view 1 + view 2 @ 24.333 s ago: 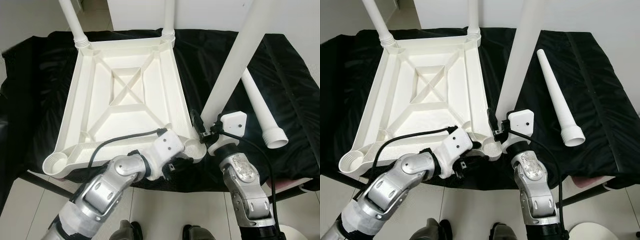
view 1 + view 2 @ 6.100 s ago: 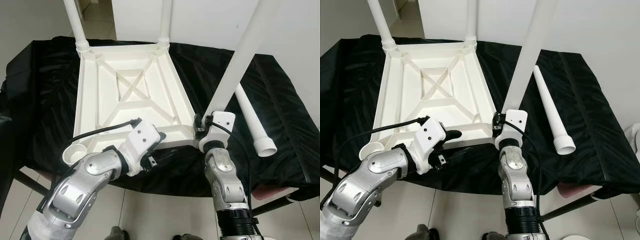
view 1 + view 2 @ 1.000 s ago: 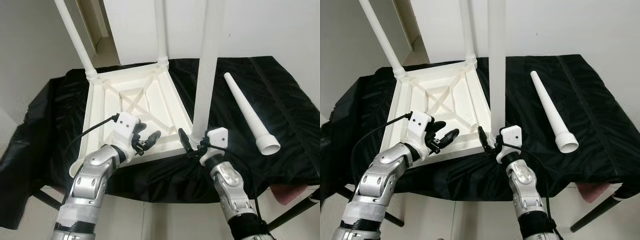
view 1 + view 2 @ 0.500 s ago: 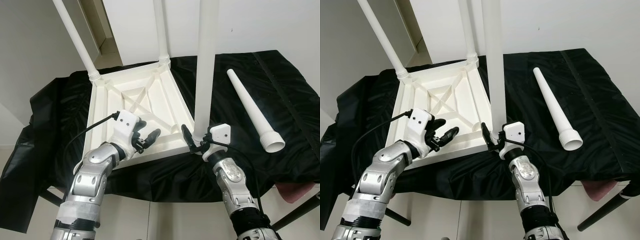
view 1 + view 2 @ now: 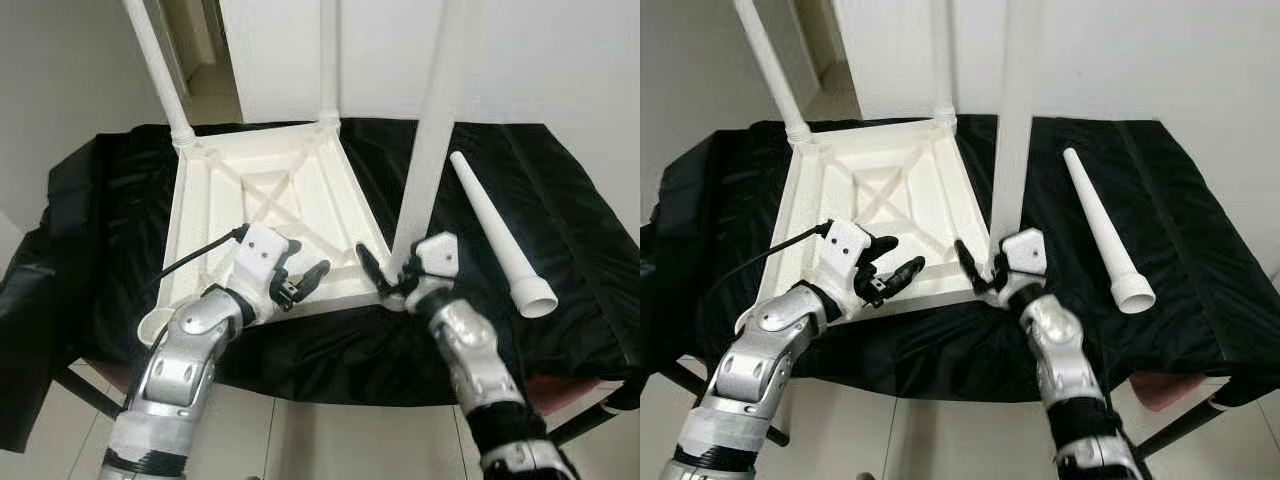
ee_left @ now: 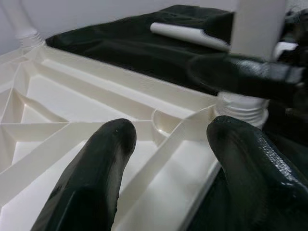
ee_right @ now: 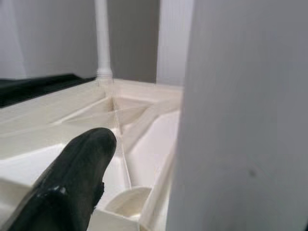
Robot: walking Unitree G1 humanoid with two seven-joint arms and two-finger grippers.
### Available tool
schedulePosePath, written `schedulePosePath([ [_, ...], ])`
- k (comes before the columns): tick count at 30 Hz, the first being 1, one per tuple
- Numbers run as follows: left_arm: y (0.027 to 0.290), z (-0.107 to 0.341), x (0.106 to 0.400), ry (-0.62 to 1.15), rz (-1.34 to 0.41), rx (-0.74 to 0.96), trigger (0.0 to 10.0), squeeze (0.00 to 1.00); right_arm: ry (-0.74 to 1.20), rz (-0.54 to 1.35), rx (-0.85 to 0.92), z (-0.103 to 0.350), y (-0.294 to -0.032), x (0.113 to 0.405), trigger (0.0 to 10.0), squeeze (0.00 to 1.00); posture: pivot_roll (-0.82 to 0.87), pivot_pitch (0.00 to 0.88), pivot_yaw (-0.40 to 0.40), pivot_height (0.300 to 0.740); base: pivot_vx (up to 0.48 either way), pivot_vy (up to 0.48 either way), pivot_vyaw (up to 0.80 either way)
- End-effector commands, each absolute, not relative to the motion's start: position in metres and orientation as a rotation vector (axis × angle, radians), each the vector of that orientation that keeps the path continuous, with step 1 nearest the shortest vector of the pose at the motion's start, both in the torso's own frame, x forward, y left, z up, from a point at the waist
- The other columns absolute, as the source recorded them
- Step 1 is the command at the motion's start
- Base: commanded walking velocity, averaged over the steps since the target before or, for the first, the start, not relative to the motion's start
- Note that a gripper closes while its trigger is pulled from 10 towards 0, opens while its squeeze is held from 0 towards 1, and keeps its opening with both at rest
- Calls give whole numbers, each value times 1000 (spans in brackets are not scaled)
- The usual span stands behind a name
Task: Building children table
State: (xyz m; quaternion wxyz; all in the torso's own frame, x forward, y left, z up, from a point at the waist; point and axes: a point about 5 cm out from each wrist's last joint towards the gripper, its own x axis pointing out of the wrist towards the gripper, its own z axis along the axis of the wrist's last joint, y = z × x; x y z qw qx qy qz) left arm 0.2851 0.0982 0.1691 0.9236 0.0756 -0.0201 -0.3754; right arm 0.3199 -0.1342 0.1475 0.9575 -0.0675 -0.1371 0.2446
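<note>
The white table top [image 5: 240,215] lies upside down on a black cloth. Two white legs [image 5: 155,60] [image 5: 328,60] stand in its far corners. A third leg [image 5: 430,130] stands at the near right corner, leaning a little to the right, its ribbed base [image 6: 240,108] in the socket. My right gripper [image 5: 383,268] is at that base, open; one finger [image 7: 72,187] stands apart from the leg [image 7: 240,120]. Over the near edge of the top my left gripper [image 5: 303,268] hangs open and holds nothing. A fourth leg [image 5: 495,230] lies loose on the cloth to the right.
The near left corner socket [image 5: 152,325] has no leg in it. The black cloth [image 5: 590,250] hangs over the table's edges. A white wall rises behind, and pale floor tiles show below the near edge.
The camera has shifted a little. The near right leg now leans more to the right than half a second ago. The right gripper roughly keeps its place, and the left one has moved up over the table top's near edge.
</note>
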Motion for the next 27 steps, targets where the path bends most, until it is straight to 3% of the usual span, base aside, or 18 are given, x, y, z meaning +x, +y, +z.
schedulePosePath([
  [1,94,168,277,-27,-843,180,10000,0,-259,577,-163,150,-131,323,10000,0,-74,0,43,740,0,0,0],
  [16,87,169,268,-40,-878,226,10000,0,-142,747,-225,138,-145,312,10000,0,-76,0,28,740,0,0,0],
  [27,83,165,264,-29,-901,262,10000,0,-77,716,-86,130,-149,316,10000,0,-86,2,35,740,0,0,0],
])
